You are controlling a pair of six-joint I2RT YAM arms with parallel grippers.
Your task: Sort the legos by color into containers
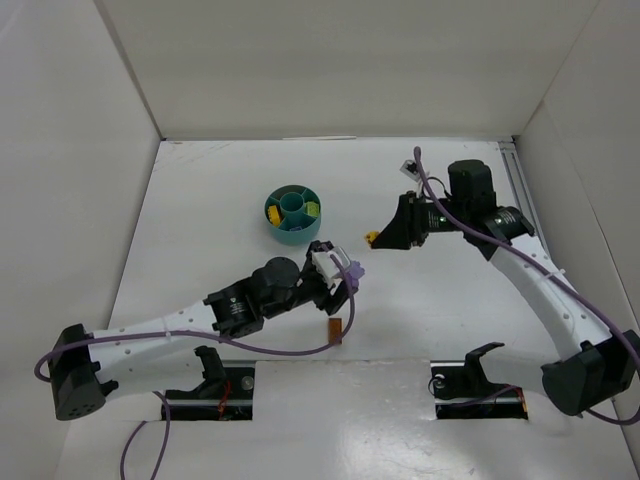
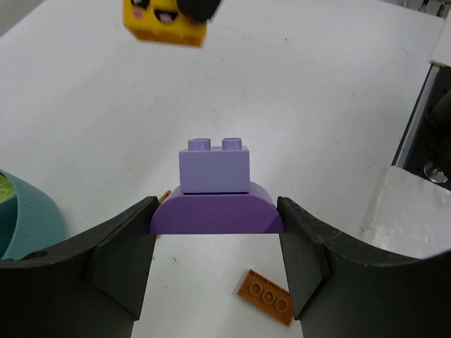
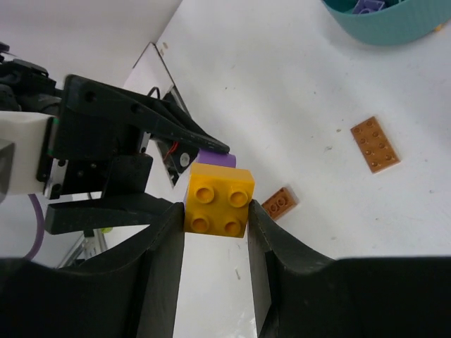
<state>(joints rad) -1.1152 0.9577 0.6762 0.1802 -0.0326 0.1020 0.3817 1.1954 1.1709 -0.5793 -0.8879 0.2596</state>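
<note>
My left gripper (image 1: 350, 276) (image 2: 217, 213) is shut on a purple lego (image 2: 217, 210), a domed piece with a lavender brick (image 2: 215, 167) stacked on it, held above the table. My right gripper (image 1: 378, 240) (image 3: 217, 205) is shut on a yellow lego (image 3: 218, 200) (image 1: 372, 238), which hangs in the air right of the dish. The same yellow brick shows a printed face at the top of the left wrist view (image 2: 165, 22). The teal dish (image 1: 274, 222) (image 3: 394, 32) stands at mid-table, with yellow, green and purple pieces in its sections.
Brown flat plates (image 1: 336, 329) lie loose on the table: one under my left gripper (image 2: 265, 296), two in the right wrist view (image 3: 375, 144) (image 3: 280, 202). White walls close in the table on three sides. The dish rim (image 2: 32, 218) is left of my left fingers.
</note>
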